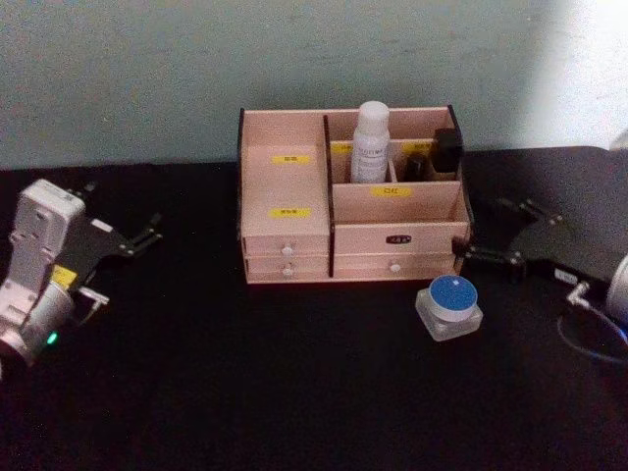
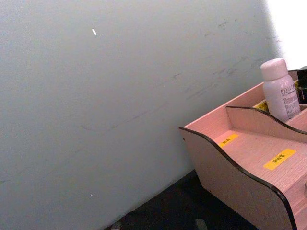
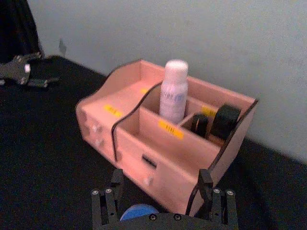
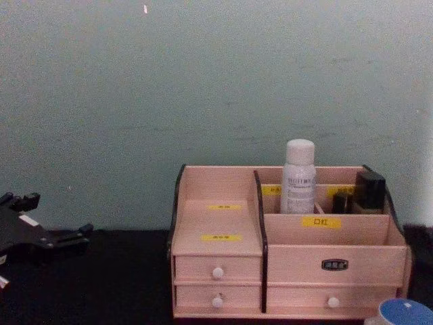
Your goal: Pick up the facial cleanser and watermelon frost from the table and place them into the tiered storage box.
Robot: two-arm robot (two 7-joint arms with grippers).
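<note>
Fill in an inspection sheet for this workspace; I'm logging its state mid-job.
Surface: black table, no spills seen.
Job's things: facial cleanser stands upright in a rear compartment of the tiered storage box; watermelon frost sits on the table off the box's front right corner, not yet boxed.
Clutter: small black items in the box's rear right compartments.
Grippers: left gripper far left of the box, jaws open, empty; right gripper beside the box's right end, jaws open, empty.
Cables: blue cable loops on the table by the right arm.
Surroundings: plain pale wall behind.
</note>
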